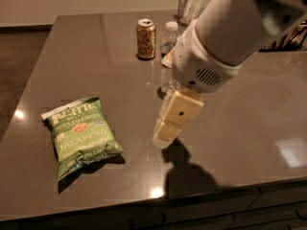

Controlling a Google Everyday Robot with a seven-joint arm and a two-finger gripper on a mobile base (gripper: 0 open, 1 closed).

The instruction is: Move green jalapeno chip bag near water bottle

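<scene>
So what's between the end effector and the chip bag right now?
Nothing: the camera view shows only bare table between the chip bag and the end effector, hanging over mid-table.
</scene>
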